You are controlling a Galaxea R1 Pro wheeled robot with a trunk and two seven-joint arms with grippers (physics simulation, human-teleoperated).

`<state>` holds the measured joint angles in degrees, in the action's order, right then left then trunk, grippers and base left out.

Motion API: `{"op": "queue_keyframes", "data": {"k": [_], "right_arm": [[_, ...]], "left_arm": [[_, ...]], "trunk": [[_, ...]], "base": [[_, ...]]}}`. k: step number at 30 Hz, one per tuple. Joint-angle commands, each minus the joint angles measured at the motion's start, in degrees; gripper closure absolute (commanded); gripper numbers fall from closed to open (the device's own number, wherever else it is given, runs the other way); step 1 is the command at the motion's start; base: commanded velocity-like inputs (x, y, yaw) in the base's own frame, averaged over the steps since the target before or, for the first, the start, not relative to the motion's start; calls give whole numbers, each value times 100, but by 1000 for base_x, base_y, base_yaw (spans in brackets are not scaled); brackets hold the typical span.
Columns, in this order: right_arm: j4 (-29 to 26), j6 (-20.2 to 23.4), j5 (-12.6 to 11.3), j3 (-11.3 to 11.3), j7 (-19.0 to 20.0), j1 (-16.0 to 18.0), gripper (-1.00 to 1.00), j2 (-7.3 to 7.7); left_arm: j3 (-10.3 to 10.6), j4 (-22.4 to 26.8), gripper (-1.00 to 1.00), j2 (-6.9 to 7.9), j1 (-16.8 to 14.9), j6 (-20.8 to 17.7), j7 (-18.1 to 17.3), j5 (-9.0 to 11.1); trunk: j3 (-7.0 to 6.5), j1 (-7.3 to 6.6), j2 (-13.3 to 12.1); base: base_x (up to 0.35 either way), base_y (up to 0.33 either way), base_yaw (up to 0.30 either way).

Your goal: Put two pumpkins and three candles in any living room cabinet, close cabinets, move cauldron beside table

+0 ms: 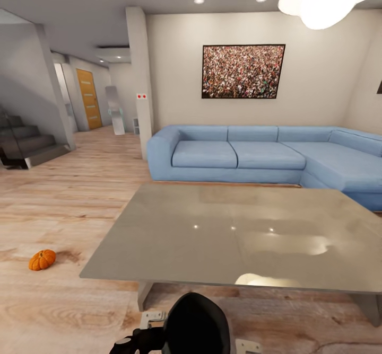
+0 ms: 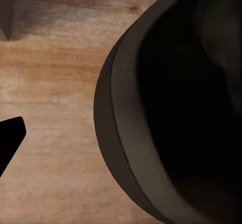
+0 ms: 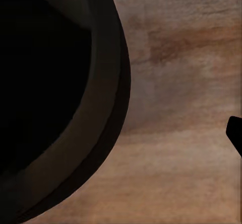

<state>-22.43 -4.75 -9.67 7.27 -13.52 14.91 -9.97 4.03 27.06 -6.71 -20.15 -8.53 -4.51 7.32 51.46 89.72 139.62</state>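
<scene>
One pumpkin [image 1: 42, 259] lies on the wooden floor [image 1: 69, 205], well left of the table [image 1: 233, 237], with open floor around it. A blue sofa [image 1: 254, 155] stands behind the table. Whether either pincer is open or closed, I cannot tell.

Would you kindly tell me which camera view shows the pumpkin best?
The head view: the pumpkin lies whole and unobstructed on the wood floor, left of the table. Both wrist views look down at floor and a dark round rim, with nothing orange in them.
</scene>
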Motion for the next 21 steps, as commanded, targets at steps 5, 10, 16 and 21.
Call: {"op": "queue_keyframes", "data": {"k": [5, 10, 16, 21], "right_arm": [[2, -26, -61, 48, -37, 4, -100, 4], [4, -25, -61, 54, -37, 4, -100, 4], [4, -19, -61, 55, -37, 4, -100, 4], [-62, 22, -75, 50, 24, 70, -100, -3]], "left_arm": [[19, 10, -100, 3, 1, -35, 2, 59], [19, 10, -100, 3, 0, -35, 3, 59], [19, 10, -100, 3, 0, -35, 3, 59], [-1, 75, -100, 69, 12, 31, -23, 124]], "trunk": [[-84, -112, -200], [-174, -222, -400], [-282, -353, -641], [-371, -462, -840]], "base": [[-156, 0, 0], [-139, 0, 0], [-15, 0, 0], [-19, 0, 0]]}}
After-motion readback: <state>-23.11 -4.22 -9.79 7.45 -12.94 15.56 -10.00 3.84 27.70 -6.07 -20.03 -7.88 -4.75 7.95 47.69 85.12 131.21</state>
